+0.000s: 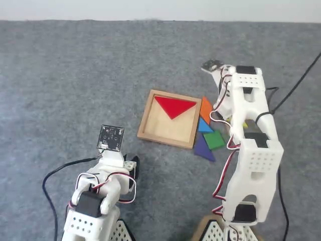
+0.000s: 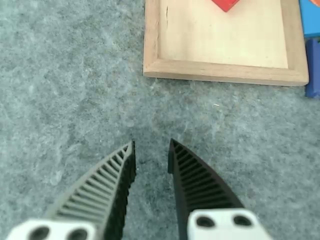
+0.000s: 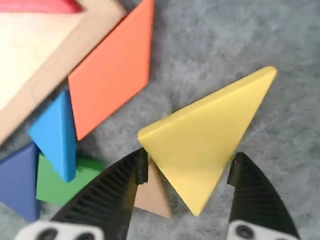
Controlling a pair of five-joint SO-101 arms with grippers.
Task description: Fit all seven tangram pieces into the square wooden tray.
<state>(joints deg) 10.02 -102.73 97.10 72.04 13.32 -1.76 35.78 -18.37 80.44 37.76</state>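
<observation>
While one red triangle lies inside the single square wooden tray, its long edge along the far rim and its tip pointing to the middle, six other pieces sit outside on the grey counter, which makes seven in all. Five of them crowd the tray's right side: an orange piece with slanted ends, touching the rim; a blue triangle just beside it; a green square; a navy triangle at the tray's near right corner; and a small tan triangle, partly hidden under the yellow one. The yellow triangle is large, thick-edged and flat-coloured, and lies apart from the tray, beyond the orange piece. Two arms stand at the counter. The right tool is clenched on the yellow triangle, one ribbed black finger against each of two sides, with the white right arm standing over that cluster and hiding much of it in the high view. The left tool is released, its two pointed fingers a little apart and holding nothing, above bare counter near the tray's near rim. A black cable loops across the counter beside the left arm. The tray's floor is pale bare wood apart from the red triangle, and its frame is a darker tan.
</observation>
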